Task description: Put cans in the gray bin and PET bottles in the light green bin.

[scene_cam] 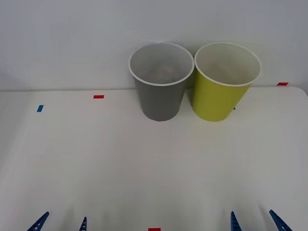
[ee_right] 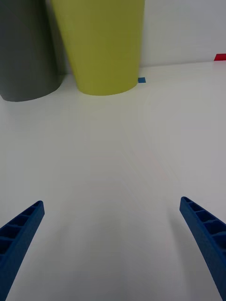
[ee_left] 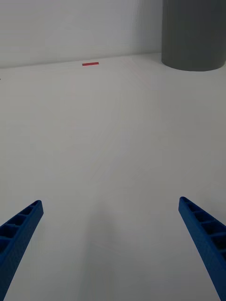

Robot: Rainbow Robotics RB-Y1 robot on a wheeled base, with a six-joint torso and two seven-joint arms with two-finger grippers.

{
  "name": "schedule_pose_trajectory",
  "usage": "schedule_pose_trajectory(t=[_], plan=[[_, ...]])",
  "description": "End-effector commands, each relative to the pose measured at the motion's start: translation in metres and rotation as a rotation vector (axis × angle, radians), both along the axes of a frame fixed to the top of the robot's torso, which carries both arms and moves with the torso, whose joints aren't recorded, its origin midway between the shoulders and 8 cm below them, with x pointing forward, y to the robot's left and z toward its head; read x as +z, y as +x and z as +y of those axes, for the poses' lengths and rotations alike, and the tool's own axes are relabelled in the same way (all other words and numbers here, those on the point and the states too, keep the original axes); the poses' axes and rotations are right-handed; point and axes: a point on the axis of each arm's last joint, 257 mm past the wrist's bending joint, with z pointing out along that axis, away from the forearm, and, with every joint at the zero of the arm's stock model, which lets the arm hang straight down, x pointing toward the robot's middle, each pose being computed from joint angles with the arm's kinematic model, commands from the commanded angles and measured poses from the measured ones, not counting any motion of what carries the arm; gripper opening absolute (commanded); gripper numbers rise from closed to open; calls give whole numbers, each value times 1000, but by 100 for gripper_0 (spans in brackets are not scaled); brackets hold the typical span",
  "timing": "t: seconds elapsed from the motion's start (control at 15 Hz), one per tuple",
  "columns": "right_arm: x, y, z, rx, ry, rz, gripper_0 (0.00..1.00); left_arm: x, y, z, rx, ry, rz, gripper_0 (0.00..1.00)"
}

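The gray bin [scene_cam: 161, 103] stands upright at the back middle of the white table, and the light green bin [scene_cam: 216, 101] stands just to its right, close beside it. Both show pale insides, and I cannot make out anything in them. No cans or PET bottles are in view. My left gripper [scene_cam: 63, 222] is open at the front left edge with nothing between its fingers. My right gripper [scene_cam: 255, 221] is open at the front right, also holding nothing. The right wrist view has the light green bin [ee_right: 101, 47] and the gray bin [ee_right: 28, 56] far ahead of the right gripper [ee_right: 112, 202]. The left wrist view has the gray bin [ee_left: 193, 37] far ahead of the left gripper [ee_left: 110, 202].
Tape marks lie on the white table [scene_cam: 120, 159]: a red mark [scene_cam: 98, 96] and a blue mark [scene_cam: 40, 108] at the back left, a red mark [scene_cam: 282, 83] at the back right, another red one [scene_cam: 154, 229] at the front edge. A white wall rises behind the bins.
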Motion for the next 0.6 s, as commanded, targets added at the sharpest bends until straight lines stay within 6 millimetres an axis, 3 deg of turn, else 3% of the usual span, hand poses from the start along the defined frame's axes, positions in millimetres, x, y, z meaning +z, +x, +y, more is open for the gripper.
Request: schedule_pose_trajectory(t=[0.07, 0.6], plan=[[0, 0, 0, 0, 0, 0, 100, 0, 0, 0, 0, 0, 0, 100], [0, 0, 0, 0, 0, 0, 100, 0, 0, 0, 0, 0, 0, 100]])
